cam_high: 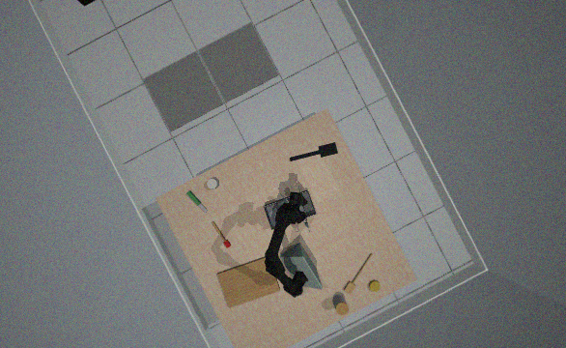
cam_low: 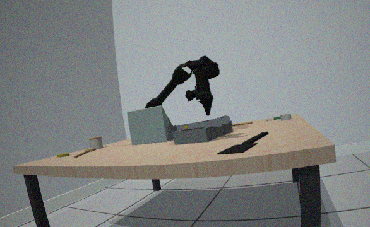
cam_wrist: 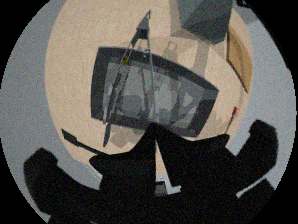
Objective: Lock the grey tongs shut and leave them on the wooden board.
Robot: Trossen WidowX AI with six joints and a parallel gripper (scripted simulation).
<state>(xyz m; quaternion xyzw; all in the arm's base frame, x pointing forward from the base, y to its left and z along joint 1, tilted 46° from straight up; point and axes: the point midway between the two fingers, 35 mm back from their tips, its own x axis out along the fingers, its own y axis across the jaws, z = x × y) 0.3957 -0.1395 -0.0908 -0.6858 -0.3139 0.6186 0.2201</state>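
Note:
The grey tongs [cam_low: 204, 123] [cam_wrist: 121, 80] lie open across the roasting tin [cam_low: 189, 137] [cam_wrist: 98, 90]. In the wrist view their two arms spread in a narrow V, with the hinge end past the tin's far edge and a yellow mark on one arm. My gripper [cam_low: 208, 114] [cam_wrist: 153, 125] is shut and empty, pointing down just above the tin. In the wrist view its tips are near the end of one tong arm; whether they touch is unclear. The wooden board [cam_high: 246, 285] [cam_wrist: 241, 59] holds no tongs.
A grey-green wedge-shaped block [cam_high: 307, 271] [cam_low: 147, 126] [cam_wrist: 207, 20] stands beside the tin, near the tongs' hinge end. A black spatula [cam_high: 327, 150] [cam_low: 235, 149], a red-tipped tool [cam_high: 227, 244], a green-handled tool [cam_high: 193, 198], a white cup [cam_high: 212, 184] and a lidded pot [cam_high: 341, 308] lie around.

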